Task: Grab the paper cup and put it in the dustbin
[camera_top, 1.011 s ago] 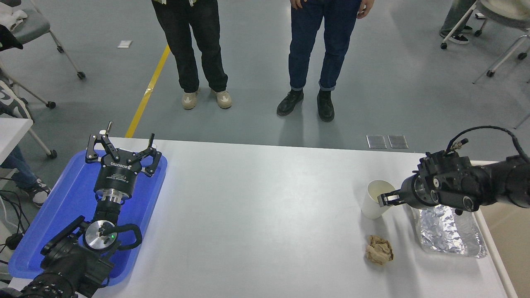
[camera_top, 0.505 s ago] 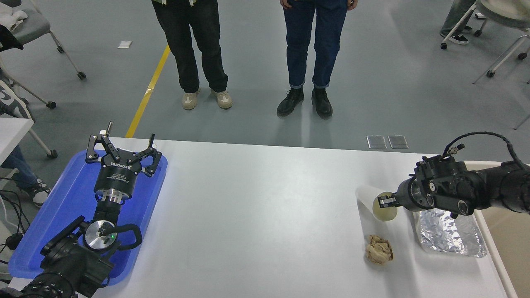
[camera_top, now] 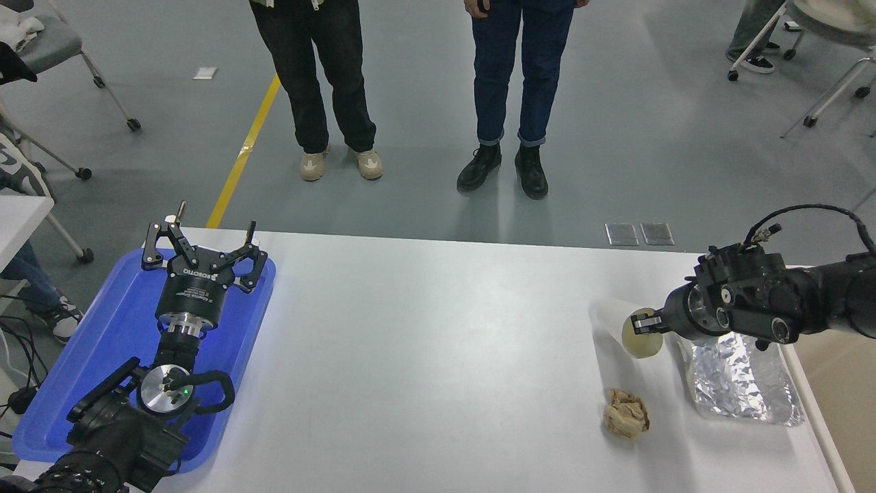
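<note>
The white paper cup (camera_top: 616, 322) is tipped over near the table's right side, its cream inside (camera_top: 643, 341) facing my right gripper. My right gripper (camera_top: 647, 324) comes in from the right edge and is shut on the cup's rim, one finger inside the mouth. I cannot tell whether the cup still touches the table. The beige dustbin (camera_top: 840, 390) shows only partly at the right edge, beyond the table's side. My left gripper (camera_top: 200, 255) is parked open and empty over the blue tray at the lower left.
A crumpled brown paper ball (camera_top: 625, 413) lies just in front of the cup. A silver foil tray (camera_top: 742, 381) sits under my right wrist by the table's right edge. A blue tray (camera_top: 82, 370) lies at the left. Two people stand beyond the far edge.
The cup stood upright a second ago and is now tipped on its side with my right gripper holding its rim. The gripper is in about the same place as before.
</note>
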`<state>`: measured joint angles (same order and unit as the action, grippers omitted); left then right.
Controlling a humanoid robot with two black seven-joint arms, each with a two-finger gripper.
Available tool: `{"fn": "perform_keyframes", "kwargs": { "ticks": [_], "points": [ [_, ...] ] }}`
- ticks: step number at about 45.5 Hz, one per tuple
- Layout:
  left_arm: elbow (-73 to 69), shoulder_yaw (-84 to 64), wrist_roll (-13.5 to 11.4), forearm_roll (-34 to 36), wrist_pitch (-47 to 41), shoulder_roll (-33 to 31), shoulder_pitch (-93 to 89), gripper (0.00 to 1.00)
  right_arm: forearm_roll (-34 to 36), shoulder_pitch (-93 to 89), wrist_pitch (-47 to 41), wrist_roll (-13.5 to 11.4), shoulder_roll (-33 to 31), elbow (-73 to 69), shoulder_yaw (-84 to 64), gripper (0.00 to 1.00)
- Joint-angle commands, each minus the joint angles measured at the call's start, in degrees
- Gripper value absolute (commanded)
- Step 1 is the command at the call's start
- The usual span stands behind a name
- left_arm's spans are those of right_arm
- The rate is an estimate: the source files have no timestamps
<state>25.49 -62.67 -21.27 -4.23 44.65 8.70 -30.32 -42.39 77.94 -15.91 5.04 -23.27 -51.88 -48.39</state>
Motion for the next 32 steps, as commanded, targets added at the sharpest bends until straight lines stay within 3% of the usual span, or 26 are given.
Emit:
{"fn": "perform_keyframes", "kwargs": {
  "ticks": [1, 16, 32],
  "points": [
    [0.0, 0.0, 0.0, 0.0, 0.0, 0.0, 0.0, 1.00, 0.6, 11.7, -3.4, 0.2, -5.3, -10.2, -5.6, 0.00],
    [0.1, 0.0, 0.0, 0.0, 0.0, 0.0, 0.0, 1.00, 5.0, 35.2, -10.0, 0.2, -8.7, -25.6, -17.3, 0.00],
    [0.1, 0.0, 0.0, 0.0, 0.0, 0.0, 0.0, 1.00, 6.9, 51.9, -19.9, 0.2, -8.7, -30.6, -22.0, 0.00]
  ]
}}
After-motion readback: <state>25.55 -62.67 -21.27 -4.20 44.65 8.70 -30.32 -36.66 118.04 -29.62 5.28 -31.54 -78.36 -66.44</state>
